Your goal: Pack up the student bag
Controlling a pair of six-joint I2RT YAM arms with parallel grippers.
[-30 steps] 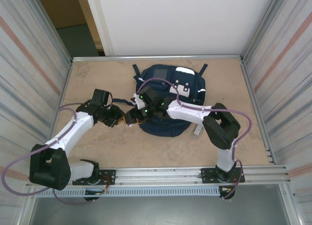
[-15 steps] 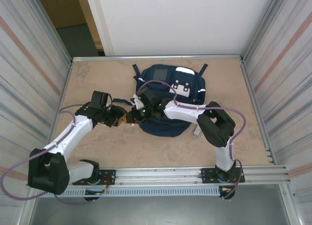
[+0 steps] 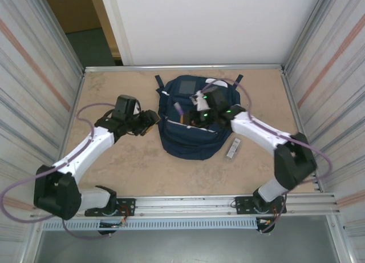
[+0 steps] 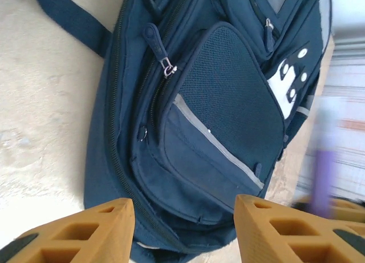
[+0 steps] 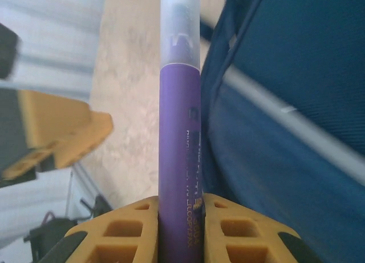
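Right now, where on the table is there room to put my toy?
Bare table lies along the near edge in front of the student bag, and in the far left corner. The right side is free too, past the small grey object. It is crowded around the bag, by the left gripper and right gripper.

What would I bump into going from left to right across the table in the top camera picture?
left gripper → student bag → small pale stick-shaped thing
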